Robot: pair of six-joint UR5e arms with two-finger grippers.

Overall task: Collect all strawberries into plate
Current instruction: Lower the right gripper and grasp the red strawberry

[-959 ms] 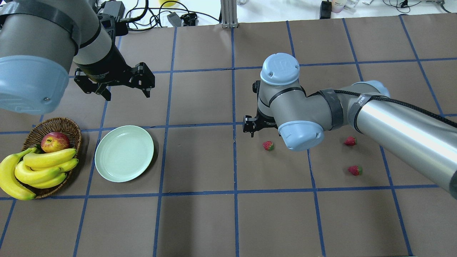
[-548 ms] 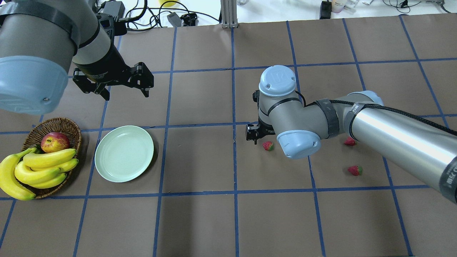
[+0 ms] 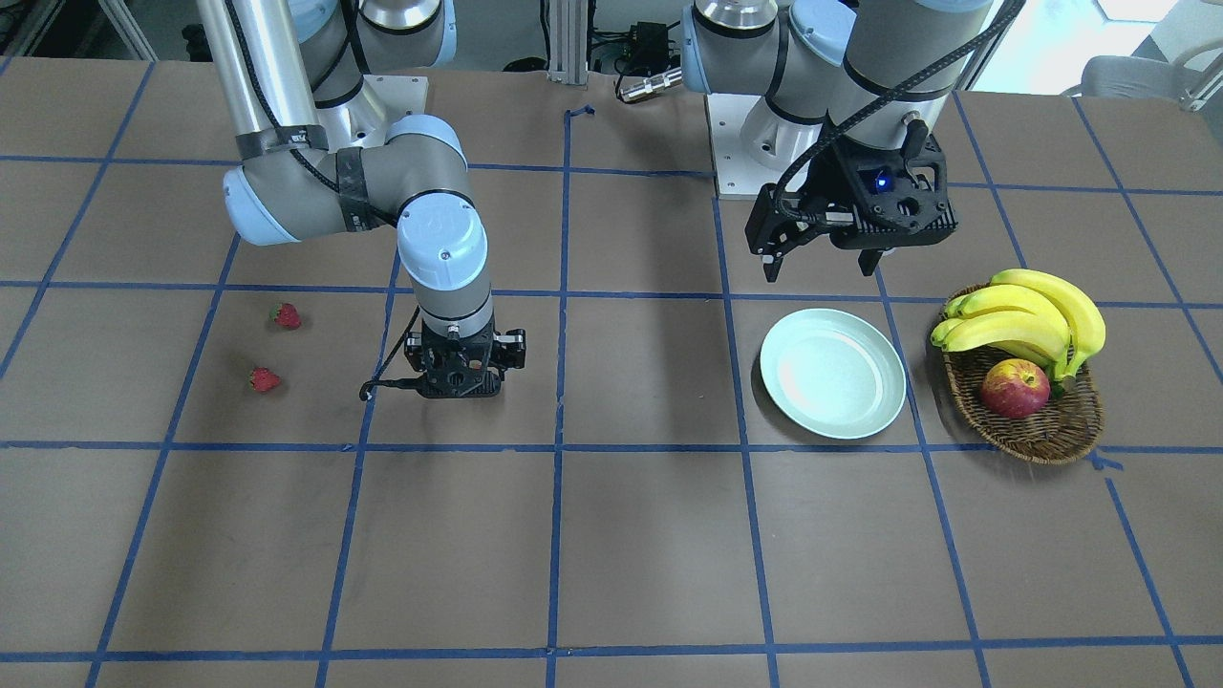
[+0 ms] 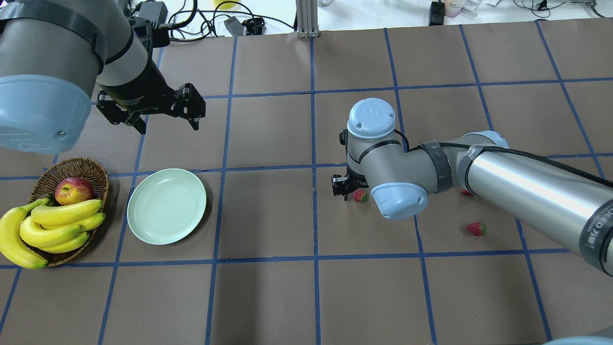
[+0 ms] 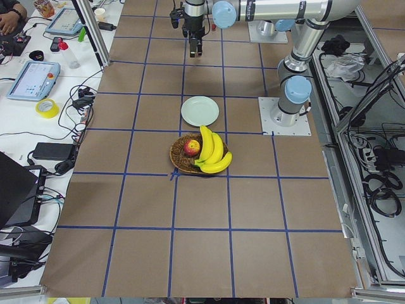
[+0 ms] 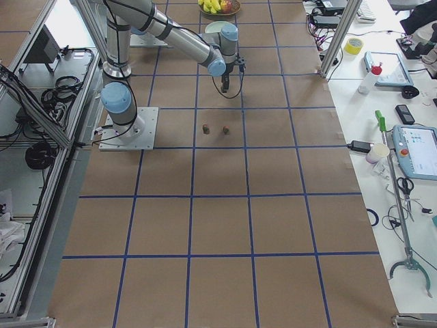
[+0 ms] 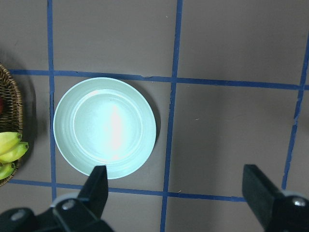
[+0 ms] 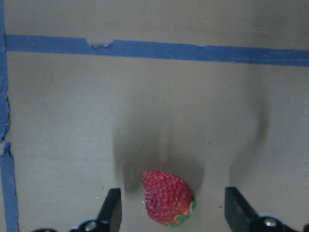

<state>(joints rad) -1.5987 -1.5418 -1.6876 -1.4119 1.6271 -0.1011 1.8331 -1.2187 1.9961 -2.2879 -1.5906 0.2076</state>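
Right hand (image 8: 175, 209) spread, straddling strawberry (image 8: 166, 197) on tabletop (image 8: 145, 96), not touching; left hand (image 7: 176, 181) spread, hovering near plate (image 7: 104, 128).

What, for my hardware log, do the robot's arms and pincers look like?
Left arm and right arm: silver-grey tubes, pale blue joint caps, dark tape bands; black braided cables along both. Left pincer and right pincer: black, two-fingered; blue light on the left.

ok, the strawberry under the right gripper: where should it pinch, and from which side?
Pinch the strawberry across its red body, at the widest part, coming straight down. It lies on its side, green cap toward the right finger in the wrist view, and the open right gripper straddles it, one finger on each flank.
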